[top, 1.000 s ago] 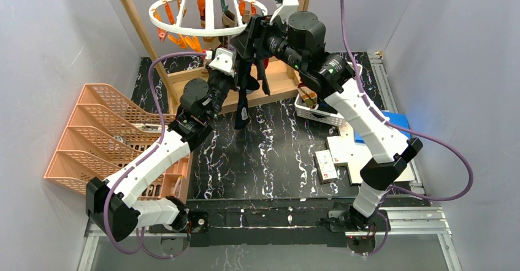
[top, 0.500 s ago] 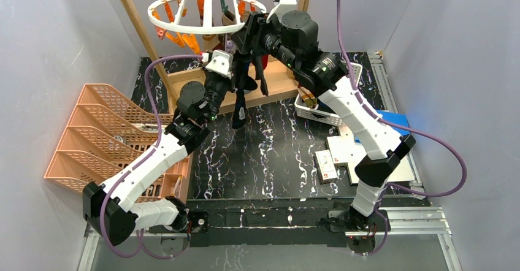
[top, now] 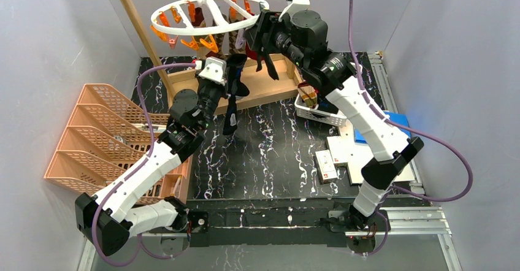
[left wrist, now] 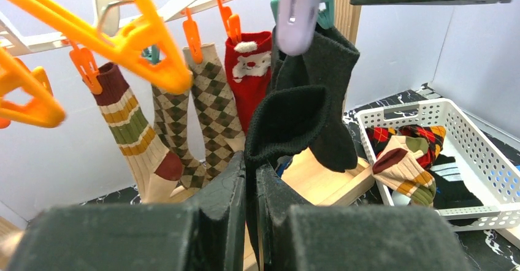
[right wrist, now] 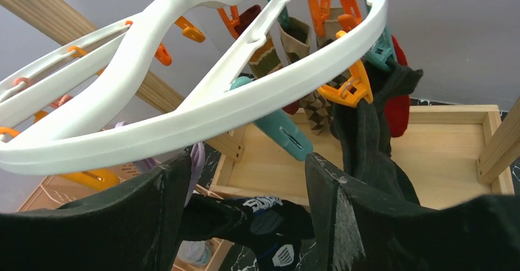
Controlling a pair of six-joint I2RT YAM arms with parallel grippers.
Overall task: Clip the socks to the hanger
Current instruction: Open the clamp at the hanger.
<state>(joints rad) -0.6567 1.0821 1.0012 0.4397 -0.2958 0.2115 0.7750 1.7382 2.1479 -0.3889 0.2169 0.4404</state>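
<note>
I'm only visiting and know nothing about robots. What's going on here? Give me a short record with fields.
Job: clipping socks to the white hanger
Left pincer: shut on a black sock, held up beneath the clips
Right pincer: open, just below the hanger's ring
Already hanging: striped sock, argyle socks, red Santa sock
Waiting: more socks in the white basket

Your left gripper [top: 226,65] draws leftward with the black sock [top: 231,114] — its tail now hangs nearer the left arm. Your right gripper [top: 260,35] shifts rightward by the hanger [top: 184,33] — the ring now tilts, clips swung round.
</note>
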